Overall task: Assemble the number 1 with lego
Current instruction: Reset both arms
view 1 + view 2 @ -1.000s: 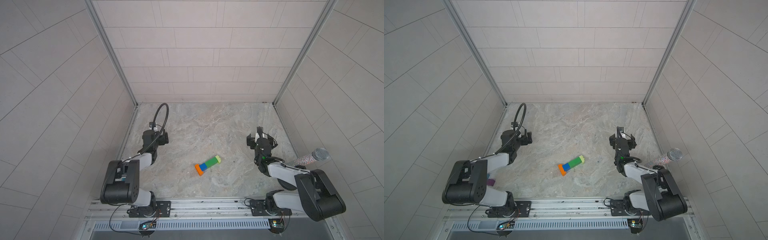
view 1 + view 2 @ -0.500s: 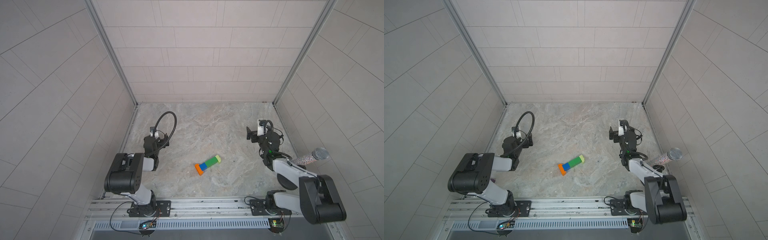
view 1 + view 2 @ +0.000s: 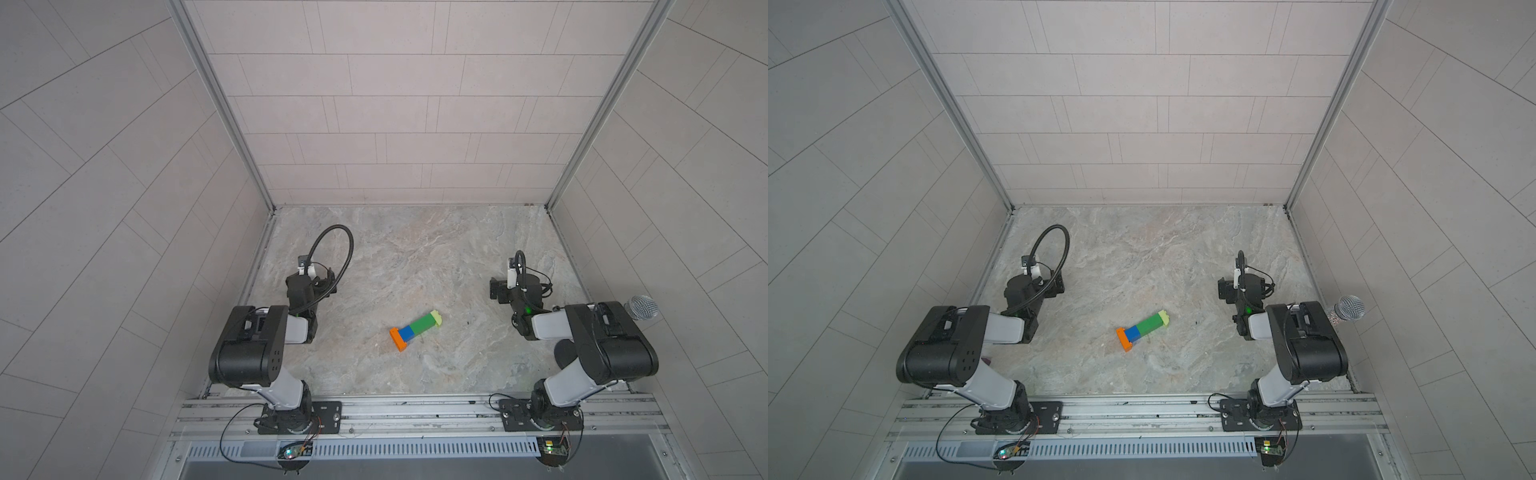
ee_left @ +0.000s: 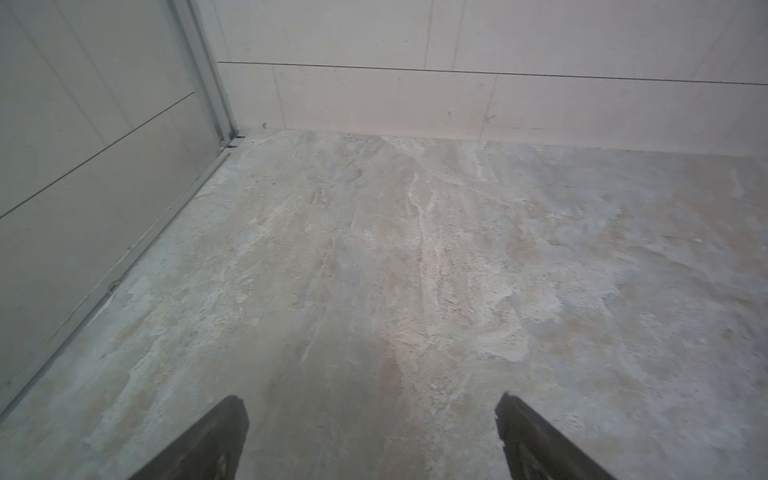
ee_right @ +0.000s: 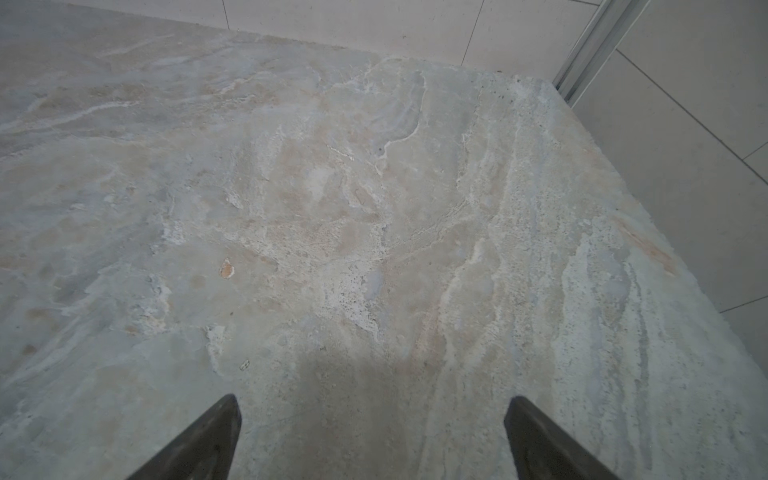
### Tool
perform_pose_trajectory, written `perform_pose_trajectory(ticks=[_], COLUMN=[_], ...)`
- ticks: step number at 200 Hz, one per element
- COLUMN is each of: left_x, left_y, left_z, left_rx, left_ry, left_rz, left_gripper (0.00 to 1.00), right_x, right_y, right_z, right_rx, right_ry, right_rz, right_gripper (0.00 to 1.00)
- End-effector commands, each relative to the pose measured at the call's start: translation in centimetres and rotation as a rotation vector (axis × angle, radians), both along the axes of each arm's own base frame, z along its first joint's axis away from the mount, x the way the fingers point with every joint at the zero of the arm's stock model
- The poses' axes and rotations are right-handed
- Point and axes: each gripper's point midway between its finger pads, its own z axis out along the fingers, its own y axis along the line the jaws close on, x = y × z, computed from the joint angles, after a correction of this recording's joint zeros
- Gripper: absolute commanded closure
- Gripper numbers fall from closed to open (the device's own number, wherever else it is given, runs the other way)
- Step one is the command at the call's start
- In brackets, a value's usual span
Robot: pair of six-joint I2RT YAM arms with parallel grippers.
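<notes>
Well, your left gripper [image 4: 372, 399] and right gripper [image 5: 374, 399] both gape wide with nothing in them, over bare table [image 3: 415, 249]. The number 1 [image 3: 415, 328] lies flat between them, a little to the near side. Its long axis runs from orange crosspiece [image 3: 397, 340] at near left to lime tip [image 3: 436, 317] at far right, which points toward your right gripper.

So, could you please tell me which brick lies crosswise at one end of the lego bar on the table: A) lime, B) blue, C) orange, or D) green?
C: the orange brick lies crosswise at one end of the bar, joined to the blue brick.
</notes>
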Motion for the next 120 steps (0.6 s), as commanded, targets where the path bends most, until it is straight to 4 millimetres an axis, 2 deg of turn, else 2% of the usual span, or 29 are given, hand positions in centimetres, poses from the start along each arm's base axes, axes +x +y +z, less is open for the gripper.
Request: perform_pose_trajectory(ticks=[1, 19, 58, 84, 94, 120], left_x=[0.3, 0.3, 0.9, 1.1, 1.6, 1.5], left_y=[1.3, 1.1, -0.8, -0.9, -0.1, -0.2], left_z=[0.6, 0.6, 0.4, 0.0, -0.7, -0.4], left_rx=[-0.008, -0.008, 0.049, 0.043, 0.022, 0.008], left_ry=[-0.024, -0.018, 0.025, 0.04, 0.075, 0.056], left_rz=[0.074, 0.06, -0.018, -0.02, -0.004, -0.02], left_gripper=[0.0, 0.0, 0.0, 0.0, 0.0, 0.0], right_x=[0.9, 1.1, 1.1, 1.1, 1.1, 1.2], right_y=[-0.3, -0.1, -0.3, -0.3, -0.3, -0.2], right_z=[2.9, 2.5, 2.7, 2.6, 2.6, 2.6], right_rx=[-0.011, -0.012, -0.01, -0.01, -0.01, -0.009], right_ry=[-0.133, -0.098, -0.12, -0.116, -0.111, -0.112], right_rz=[-0.028, -0.017, -0.026, -0.027, -0.026, -0.024], right_gripper=[0.0, 0.0, 0.0, 0.0, 0.0, 0.0])
